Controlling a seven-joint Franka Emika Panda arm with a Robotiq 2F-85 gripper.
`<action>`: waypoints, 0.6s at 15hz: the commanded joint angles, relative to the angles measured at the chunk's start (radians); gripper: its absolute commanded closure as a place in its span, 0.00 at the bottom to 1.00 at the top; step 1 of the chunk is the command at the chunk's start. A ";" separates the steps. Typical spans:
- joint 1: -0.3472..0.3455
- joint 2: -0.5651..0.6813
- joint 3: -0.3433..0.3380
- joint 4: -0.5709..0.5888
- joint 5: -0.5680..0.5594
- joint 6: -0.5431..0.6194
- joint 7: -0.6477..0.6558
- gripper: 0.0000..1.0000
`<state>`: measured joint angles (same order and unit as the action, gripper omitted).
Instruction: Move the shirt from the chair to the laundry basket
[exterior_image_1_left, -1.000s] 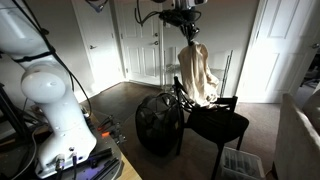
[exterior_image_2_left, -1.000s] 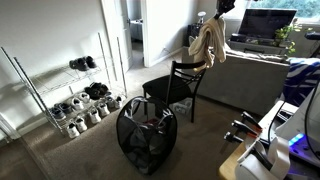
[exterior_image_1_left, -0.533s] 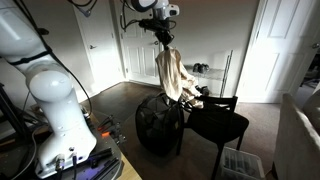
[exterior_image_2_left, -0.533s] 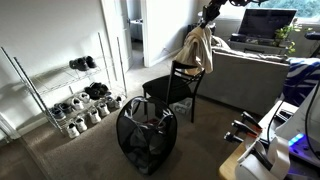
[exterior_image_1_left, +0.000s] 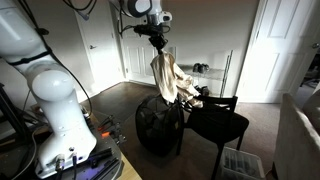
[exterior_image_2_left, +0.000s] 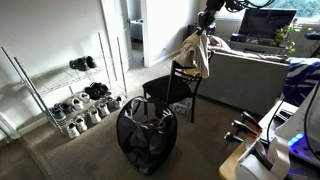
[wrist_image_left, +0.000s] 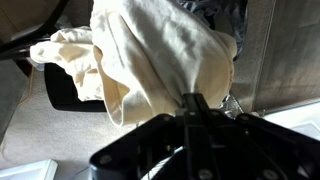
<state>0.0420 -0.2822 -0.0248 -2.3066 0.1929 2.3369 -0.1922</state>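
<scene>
Clamped on the top of the shirt (exterior_image_1_left: 167, 78), my gripper (exterior_image_1_left: 157, 42) is raised high, well above the chair (exterior_image_1_left: 220, 122), its two fingers pinching a bunch of cream cloth. The wrist view shows the fabric gathered right at the fingertips and spreading away from them in loose folds. The garment hangs from the grip, its lower part draped over the chair back. Its lower end reaches about the top of the chair back in an exterior view (exterior_image_2_left: 180, 72). I judge this to be the carrying step: the shirt is off the seat but not yet over the laundry basket (exterior_image_2_left: 145, 135), which stands on the floor beside the chair. Next I should carry the cloth across until it hangs over the basket's open mouth, lower it, then let go.
</scene>
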 joint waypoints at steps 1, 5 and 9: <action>0.004 0.000 -0.004 0.001 -0.002 -0.001 0.002 0.97; 0.025 -0.008 0.002 0.014 0.022 0.002 -0.015 0.99; 0.079 -0.022 0.074 0.102 -0.028 -0.003 0.002 0.99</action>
<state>0.0827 -0.2837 0.0037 -2.2637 0.1874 2.3368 -0.1927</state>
